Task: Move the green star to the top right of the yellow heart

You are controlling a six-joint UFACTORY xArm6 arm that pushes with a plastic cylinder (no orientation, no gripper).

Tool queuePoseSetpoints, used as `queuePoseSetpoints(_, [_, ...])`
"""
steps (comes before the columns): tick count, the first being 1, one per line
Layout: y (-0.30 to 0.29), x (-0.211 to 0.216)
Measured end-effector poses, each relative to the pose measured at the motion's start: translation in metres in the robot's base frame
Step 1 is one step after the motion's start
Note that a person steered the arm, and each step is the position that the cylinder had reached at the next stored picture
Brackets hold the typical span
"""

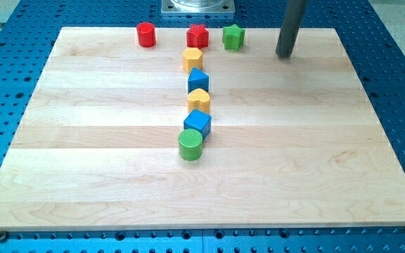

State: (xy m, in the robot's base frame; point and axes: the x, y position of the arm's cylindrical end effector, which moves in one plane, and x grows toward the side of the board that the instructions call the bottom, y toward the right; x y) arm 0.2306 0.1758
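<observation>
The green star (233, 36) sits near the board's top edge, just right of centre. The yellow heart (198, 100) lies in the middle of a column of blocks, below and left of the star. My tip (284, 55) stands on the board to the right of the green star, about a block's width or two away, not touching it.
A red cylinder (145, 34) and a red star (197, 36) sit along the top edge. The column holds a yellow hexagon (193, 59), a blue block (198, 80), a blue cube (197, 124) and a green cylinder (190, 145). The wooden board (83, 176) lies on a blue perforated table.
</observation>
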Motion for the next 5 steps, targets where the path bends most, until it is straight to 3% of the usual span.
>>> queuePoseSetpoints(1, [-0.046,-0.035])
queuePoseSetpoints(2, [-0.142,0.01])
queuePoseSetpoints(4, [-0.177,0.031])
queuePoseSetpoints(5, [-0.223,0.068])
